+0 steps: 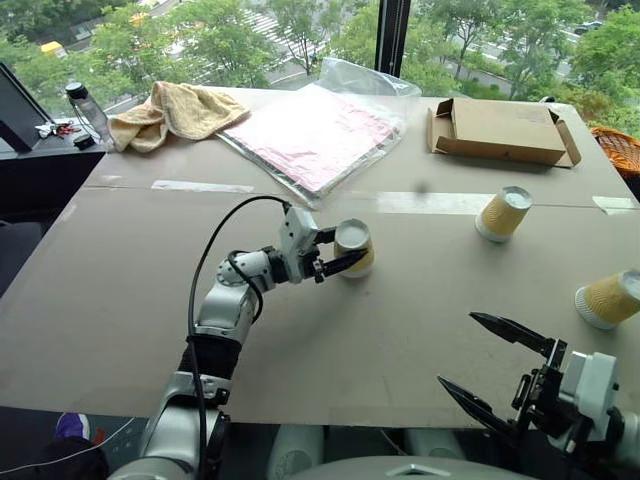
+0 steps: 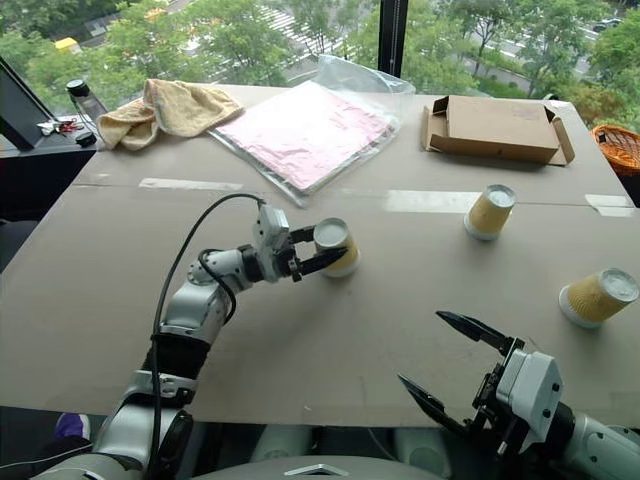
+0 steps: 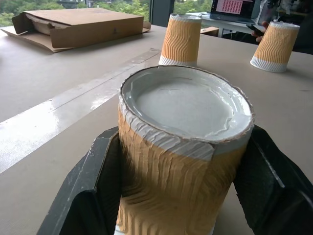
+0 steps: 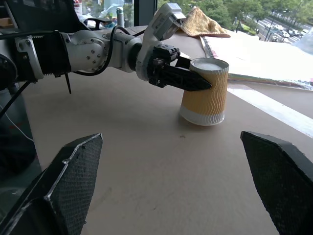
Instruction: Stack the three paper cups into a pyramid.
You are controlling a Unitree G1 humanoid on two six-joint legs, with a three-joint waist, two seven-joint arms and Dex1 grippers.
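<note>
1. Left eye view: the left gripper has its fingers closed on a cup standing upside down near the middle of the table. A second cup stands inverted farther right, and a third cup sits near the right edge, well apart from both. The right gripper hovers low at the near edge, jaws spread wide, holding nothing.

2. Right eye view: the same layout; no pyramid exists yet, as all three cups stand separately.

3. Left wrist view: the black fingers press the ribbed sides of the held cup below its white base, which faces up. The wall looks slightly creased there, so the grip should get no tighter.

4. Right wrist view: the held cup rests on the table, or just above it. Judged from this, the step is to carry it to the other cups; keeping it upright and setting it just beside the second cup would give a level base for the top cup.
</note>
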